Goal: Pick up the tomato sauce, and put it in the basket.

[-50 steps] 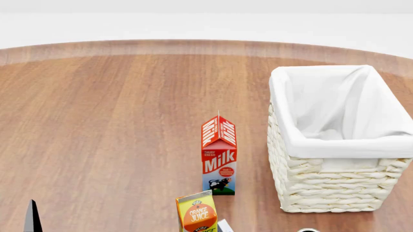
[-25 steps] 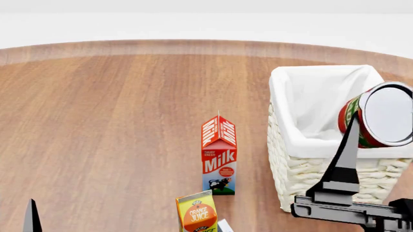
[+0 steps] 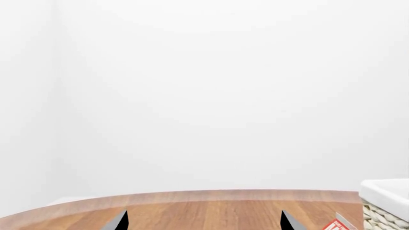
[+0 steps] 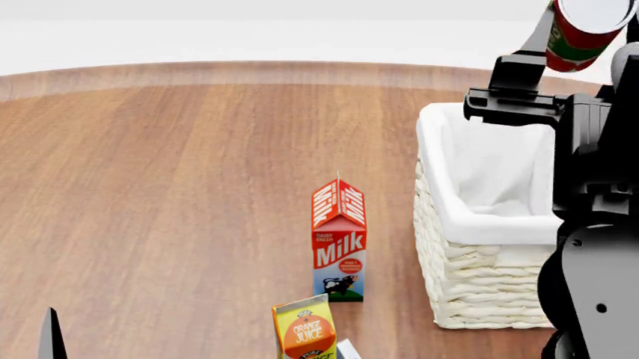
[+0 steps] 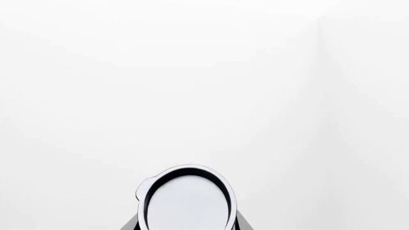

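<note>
My right gripper (image 4: 584, 34) is shut on the tomato sauce (image 4: 582, 34), a red-labelled can with a green band, held high at the top right of the head view, above the far end of the basket (image 4: 469, 224). In the right wrist view the can's silvery top (image 5: 187, 201) fills the space between my fingers, against a white wall. The cream wicker basket with its white cloth lining stands on the table at the right. My left gripper (image 3: 203, 221) is open and empty; only one fingertip (image 4: 50, 336) shows at the head view's lower left.
A milk carton (image 4: 340, 243) stands left of the basket, and an orange juice carton (image 4: 304, 329) is in front of it at the bottom edge. The round wooden table (image 4: 179, 187) ends at a curved far edge. My right arm (image 4: 594, 224) covers the basket's right side.
My right arm has risen from out of view, carrying the tomato sauce up from the basket's near rim to high above its far end. The left arm has not moved.
</note>
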